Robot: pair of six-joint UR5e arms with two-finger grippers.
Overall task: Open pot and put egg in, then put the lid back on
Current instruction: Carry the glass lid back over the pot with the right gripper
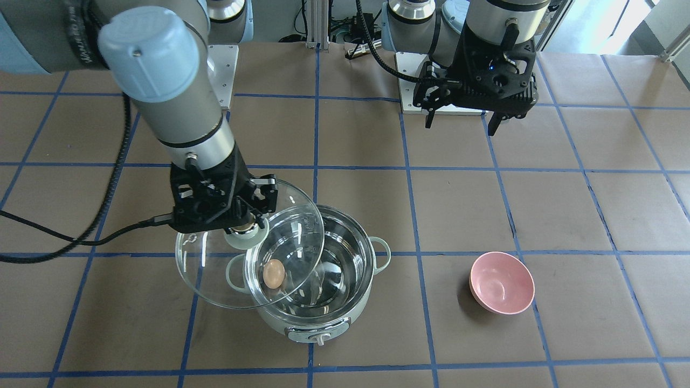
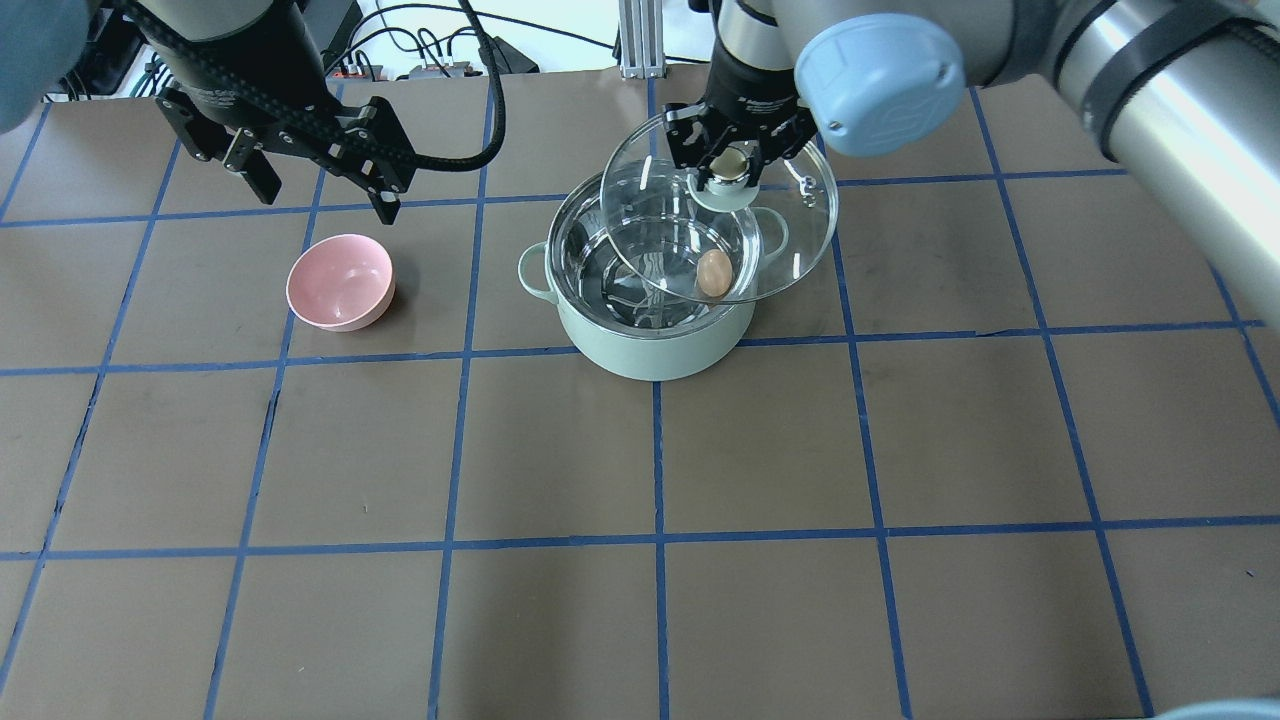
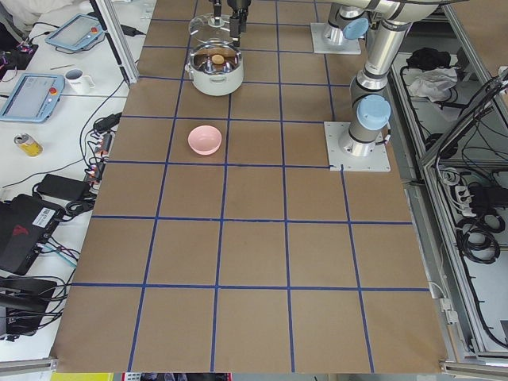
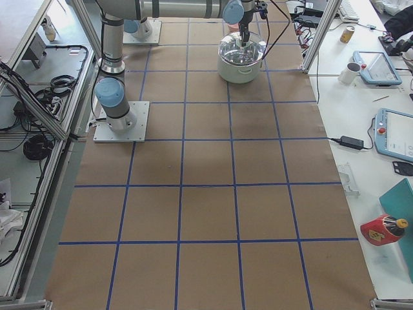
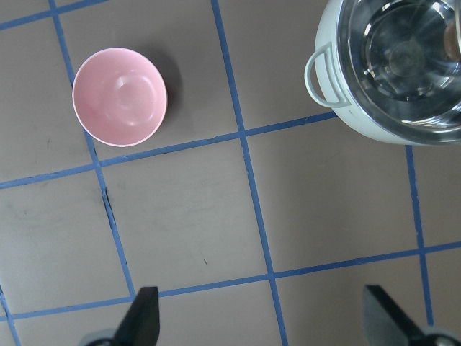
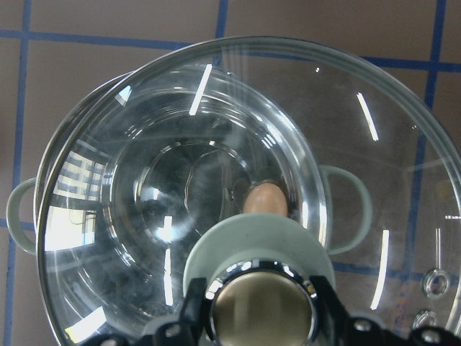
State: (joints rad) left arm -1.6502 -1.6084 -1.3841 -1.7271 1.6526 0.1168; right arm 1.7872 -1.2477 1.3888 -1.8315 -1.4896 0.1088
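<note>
The mint-green pot (image 2: 650,350) stands open on the table and also shows in the front view (image 1: 345,310). The tan egg (image 2: 714,272) lies inside it by the wall on the robot's right, seen through glass in the front view (image 1: 274,273) and the right wrist view (image 6: 265,198). My right gripper (image 2: 731,160) is shut on the gold-beige knob (image 6: 261,306) of the glass lid (image 2: 800,220). It holds the lid tilted above the pot, offset to the robot's right and overlapping part of the opening. My left gripper (image 2: 328,205) is open and empty, raised behind the bowl.
A pink bowl (image 2: 340,282) sits empty on the robot's left of the pot, also in the left wrist view (image 5: 119,96). Brown paper with a blue tape grid covers the table. The arm bases stand at the table's back edge.
</note>
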